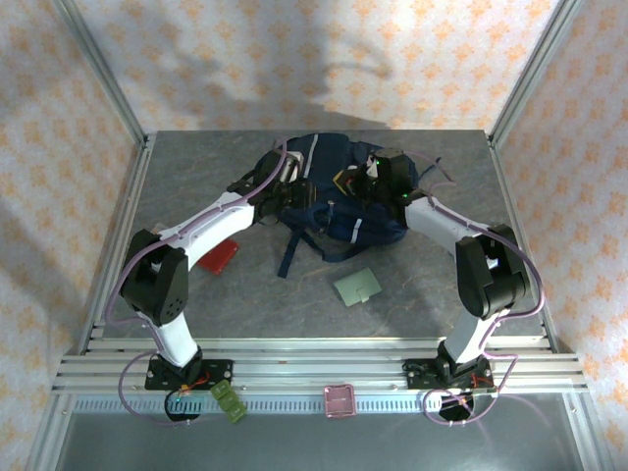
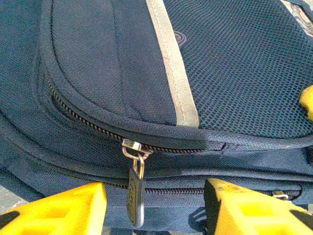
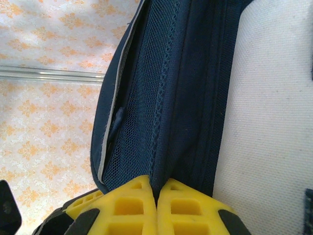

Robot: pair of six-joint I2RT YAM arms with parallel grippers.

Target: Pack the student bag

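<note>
- The student bag (image 1: 329,221) lies at the top centre of the overhead view, on the far half of the grey table (image 1: 294,314), with a dark strap trailing toward the lower left.
- The left gripper (image 1: 294,192) sits against the bag's left side, and the right gripper (image 1: 378,179) rests on its upper right part.
- In the left wrist view the bag (image 2: 98,63) covers almost the whole frame. A light grey stripe (image 2: 171,63) runs down from the top centre to a zipper line.
- The left gripper (image 2: 154,208) is released. Its yellow fingers (image 2: 63,210) stand apart at the bottom edge.
- A metal zipper pull (image 2: 135,193) hangs between the fingers, touching neither.
- A small yellow patch (image 2: 307,102) shows at the right edge; I cannot tell what it is.
- In the right wrist view the right gripper (image 3: 156,196) is clenched. Its yellow fingers (image 3: 127,205) press together at the bottom centre.
- A ridge of the bag's navy fabric (image 3: 166,98) runs down into the seam between the fingers, so it looks pinched there.
- A pale grey panel (image 3: 269,122) of the bag takes up the right side, and the patterned wall (image 3: 49,98) shows on the left.
- On the table, a red object (image 1: 221,255) lies near the left arm.
- A pale green flat piece (image 1: 356,287) lies below the bag.
</note>
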